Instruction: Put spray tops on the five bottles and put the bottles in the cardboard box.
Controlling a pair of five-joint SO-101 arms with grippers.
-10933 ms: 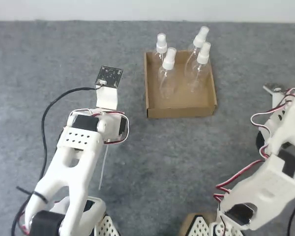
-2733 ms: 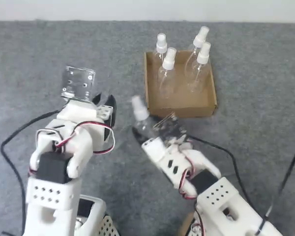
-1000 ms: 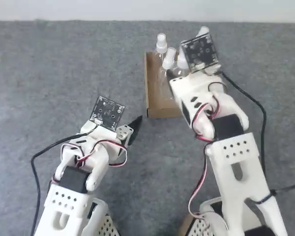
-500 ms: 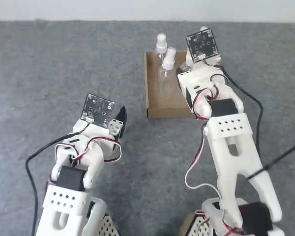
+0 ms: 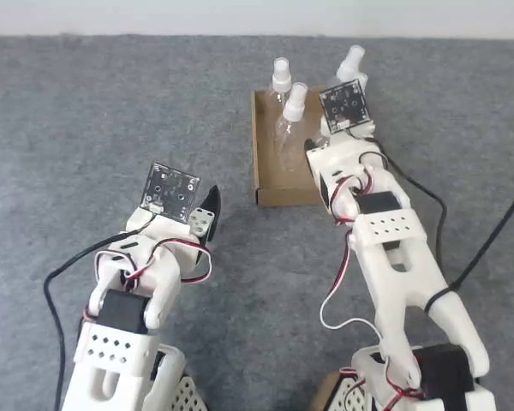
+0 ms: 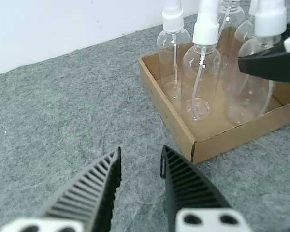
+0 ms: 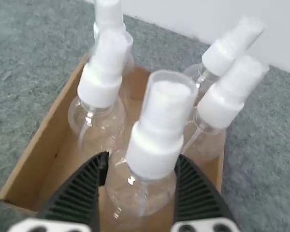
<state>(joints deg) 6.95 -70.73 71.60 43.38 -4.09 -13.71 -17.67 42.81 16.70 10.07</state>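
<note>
Your right gripper (image 7: 141,164) is clamping a bottle (image 7: 157,125) between its jaws in the box (image 7: 43,145), and your left gripper (image 6: 140,152) is hanging jaws apart, box ahead.

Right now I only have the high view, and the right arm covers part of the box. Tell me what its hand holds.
Observer: The right hand is shut on a capped bottle inside the cardboard box.
Operator: Count what's in there.
Observer: Five bottles, that one included, each with a spray top.
Operator: Check the other arm.
Observer: The left hand is open and empty, over the carpet short of the box.
</note>
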